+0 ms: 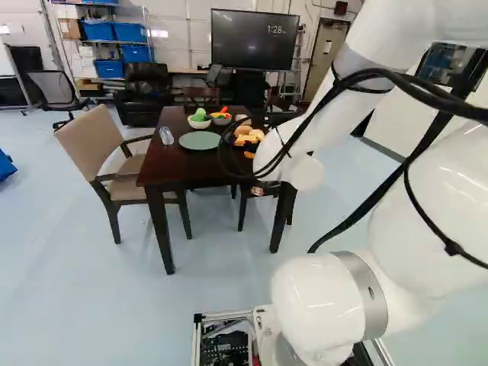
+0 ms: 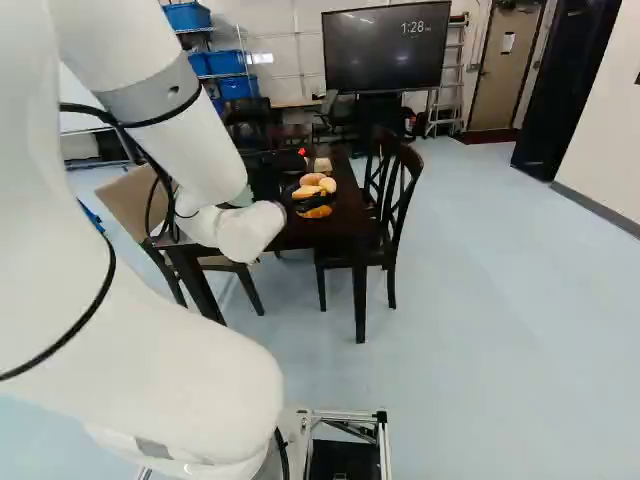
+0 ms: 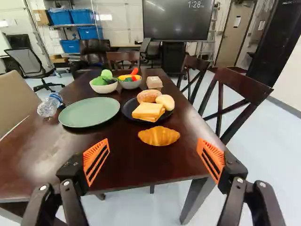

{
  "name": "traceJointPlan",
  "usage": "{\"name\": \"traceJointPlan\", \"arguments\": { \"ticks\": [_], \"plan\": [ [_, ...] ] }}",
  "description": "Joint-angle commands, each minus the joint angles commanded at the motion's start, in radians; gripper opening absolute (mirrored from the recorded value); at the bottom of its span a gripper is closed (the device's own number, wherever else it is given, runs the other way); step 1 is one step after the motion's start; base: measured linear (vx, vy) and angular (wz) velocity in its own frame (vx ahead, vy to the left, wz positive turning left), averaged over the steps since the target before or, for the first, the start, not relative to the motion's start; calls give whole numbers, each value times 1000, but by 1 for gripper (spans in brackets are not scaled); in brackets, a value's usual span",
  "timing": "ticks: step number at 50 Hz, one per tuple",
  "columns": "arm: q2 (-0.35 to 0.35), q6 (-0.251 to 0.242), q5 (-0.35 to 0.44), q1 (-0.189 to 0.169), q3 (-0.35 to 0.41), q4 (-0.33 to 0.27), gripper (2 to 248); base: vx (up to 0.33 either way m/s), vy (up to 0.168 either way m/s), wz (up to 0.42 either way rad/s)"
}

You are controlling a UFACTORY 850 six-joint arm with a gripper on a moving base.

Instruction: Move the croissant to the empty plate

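Our hand (image 1: 258, 190) is spread wide; in the wrist view the hand (image 3: 154, 151) grips nothing between its orange pads (image 3: 96, 161). Ahead of it, the croissant (image 3: 159, 136) lies on the tabletop (image 3: 136, 165), just on our side of the black plate (image 3: 128, 111) holding bread slices (image 3: 148, 111). Beside that plate sits the green plate (image 3: 89, 113), and past them stand two bowls (image 3: 103, 88).

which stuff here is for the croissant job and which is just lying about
For the job:
- croissant
- empty green plate
- open end effector

Just lying about:
- plastic bottle
- black plate with breads
- left bowl
- right bowl
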Motion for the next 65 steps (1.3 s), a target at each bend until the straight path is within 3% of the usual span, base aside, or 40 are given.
{"name": "traceJointPlan", "arguments": {
  "ticks": [31,65],
  "plan": [
    [-83,0,-118,-12,-154,0,247,0,0,0],
    [-185,0,-395,-20,-338,0,247,0,0,0]
  ]
}}
